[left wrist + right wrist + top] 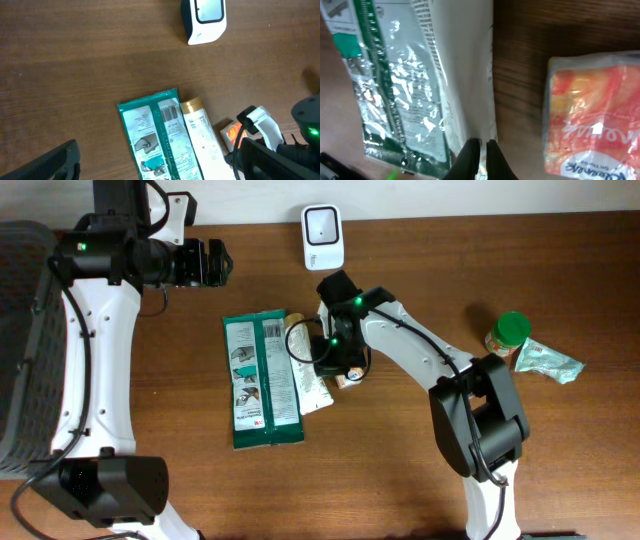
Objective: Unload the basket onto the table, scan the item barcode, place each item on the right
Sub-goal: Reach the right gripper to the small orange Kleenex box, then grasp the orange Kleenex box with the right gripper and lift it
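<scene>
Two arms: right pincer (482,144) angled down, clenched at white tube (465,75); left pincer (222,263) released

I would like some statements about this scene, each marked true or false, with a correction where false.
1. The scanner stands apart from the green packet. True.
2. The left pincer is shut on the green packet. False: it is open and holds nothing, away from the packet.
3. The right pincer is shut, at the edge of the white tube. True.
4. The jar with the green lid rests on the green packet. False: it stands far from it, next to a crumpled bag.
5. An orange packet lies beside the white tube. True.
</scene>
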Robot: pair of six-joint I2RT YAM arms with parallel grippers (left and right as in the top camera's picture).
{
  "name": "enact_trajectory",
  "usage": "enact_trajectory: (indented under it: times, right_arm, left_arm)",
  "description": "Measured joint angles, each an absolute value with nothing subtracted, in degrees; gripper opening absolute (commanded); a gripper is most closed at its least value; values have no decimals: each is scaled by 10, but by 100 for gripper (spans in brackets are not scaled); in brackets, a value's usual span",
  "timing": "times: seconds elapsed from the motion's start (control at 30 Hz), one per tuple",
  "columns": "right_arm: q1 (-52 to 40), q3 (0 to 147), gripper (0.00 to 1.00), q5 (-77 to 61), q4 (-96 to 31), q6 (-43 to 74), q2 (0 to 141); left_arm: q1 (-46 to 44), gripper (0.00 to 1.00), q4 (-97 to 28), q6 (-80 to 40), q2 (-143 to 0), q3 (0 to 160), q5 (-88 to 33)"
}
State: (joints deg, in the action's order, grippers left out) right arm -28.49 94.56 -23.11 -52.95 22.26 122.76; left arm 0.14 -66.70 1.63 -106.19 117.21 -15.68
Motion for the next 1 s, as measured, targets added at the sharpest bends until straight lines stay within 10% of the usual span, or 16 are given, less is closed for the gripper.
enact_trajectory:
  times: [0.67, 1.0]
  right_arm:
    - [-277, 905, 4, -182, -522, 243, 1229]
    - [-108, 903, 4, -151, -439, 220, 1230]
  left_arm:
    - [1, 99, -667, 16, -1062, 1172, -157]
    - [1, 99, -667, 16, -1062, 1172, -157]
